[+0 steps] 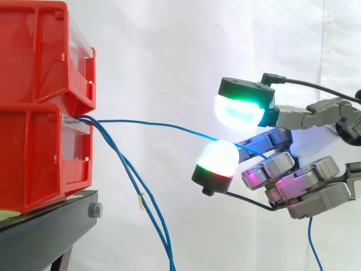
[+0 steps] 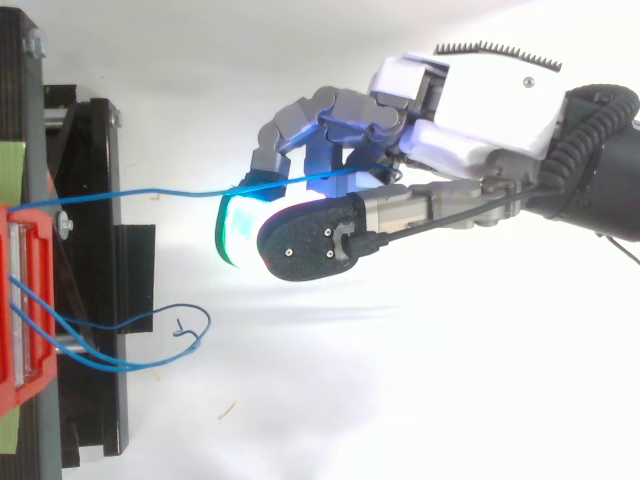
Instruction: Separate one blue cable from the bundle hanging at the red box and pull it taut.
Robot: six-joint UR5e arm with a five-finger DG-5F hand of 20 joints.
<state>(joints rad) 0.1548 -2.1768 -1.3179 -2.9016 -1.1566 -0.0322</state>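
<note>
At the left edge of the side view, an upper red bin (image 1: 34,51) is seen stacked on the red box (image 1: 34,152), both carried on a black stand (image 1: 51,226), and the blue strands are led out from the front of the red box. The bundle (image 1: 132,180) is seen hanging from that opening, falling steeply toward the bottom of the frame just right of the stand. In the top view its loose loops (image 2: 190,320) are seen at lower left, near the stand. One blue cable (image 1: 158,123) is found parted from the rest. It is carried rightward, well apart from the hanging strands, across the middle of the frame before the white curtain (image 1: 169,51) to the hand (image 1: 304,186) at right. There it is passed between two glowing pads (image 1: 240,110) and taken in among curled fingers, so the hand is judged closed on the cable; a short length of it is seen dangling below the hand. The separation is therefore judged done. The pull is judged nearly finished: the span is shown as a thin, smooth line bowed slightly downward toward the hand, not dead straight, so a little more draw away from the box appears to be needed.
</note>
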